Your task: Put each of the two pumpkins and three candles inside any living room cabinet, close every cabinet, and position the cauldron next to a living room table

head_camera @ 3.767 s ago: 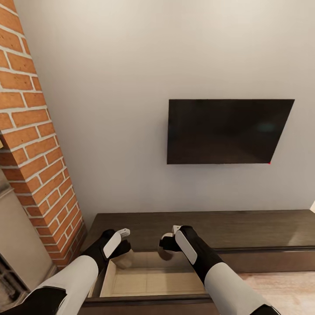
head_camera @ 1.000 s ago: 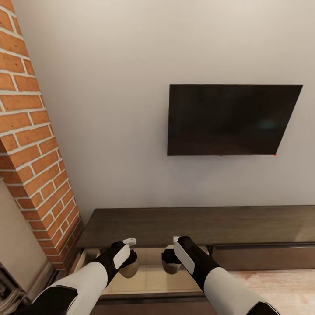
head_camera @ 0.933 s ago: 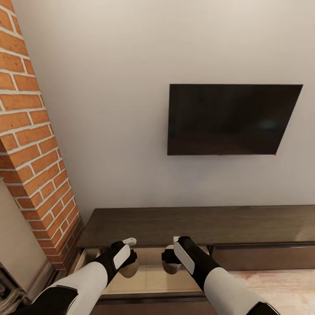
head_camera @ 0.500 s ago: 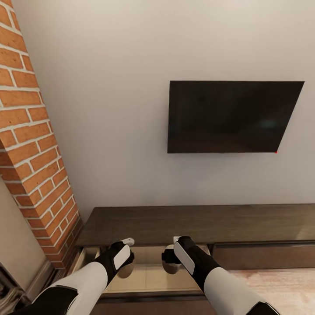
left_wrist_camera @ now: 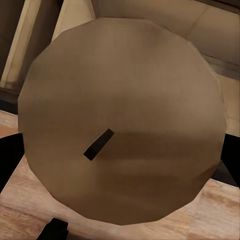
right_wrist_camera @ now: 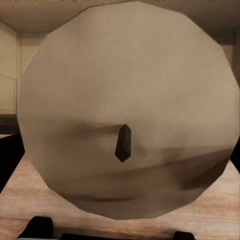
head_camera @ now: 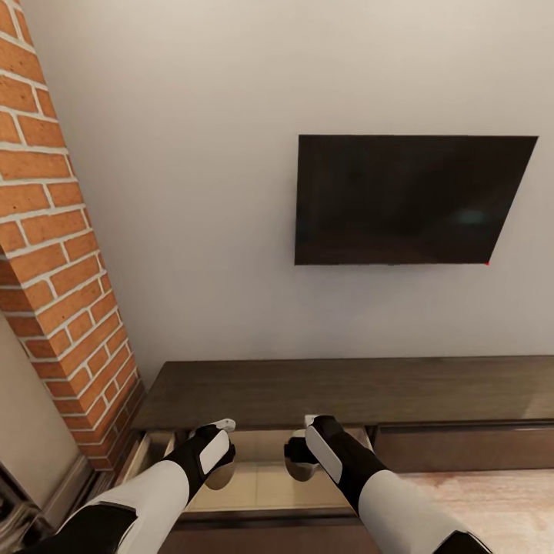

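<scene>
1. Brick column point(head_camera: 46, 231) at far left: orange-red bricks, pale mortar, rough matte face, running floor to top of the head view.
2. Wall point(head_camera: 192, 192) behind: plain off-white, smooth. A flat black rectangular TV point(head_camera: 412, 200) is mounted on it, above the cabinet's right half.
3. Cabinet point(head_camera: 346, 392): long, low, dark brown wood grain, flat top, handleless fronts. The left compartment is open below the arms, showing the pale beige interior point(head_camera: 254, 481); the front to its right point(head_camera: 462, 450) sits flush.
4. Left tool point(head_camera: 219, 465): black wrist with white panel, clenched on the left candle point(left_wrist_camera: 120, 120). In the left wrist view the candle is a faceted tan disc seen end-on, smooth and matte, with a short dark wick at centre. Its long axis runs along the tool's fingers and the wick end faces the camera. In the head view it hangs over the open compartment, near the left wall.
5. Right tool point(head_camera: 296, 462): same build, grasping the right candle point(right_wrist_camera: 127, 110). It is a paler beige faceted cylinder, also end-on, dark wick stub at centre, axis along the fingers. It hangs over the same open compartment, just right of the left candle, and the two are apart.
6. Floor point(head_camera: 492, 500): light wood planks at lower right, in front of the cabinet.
</scene>
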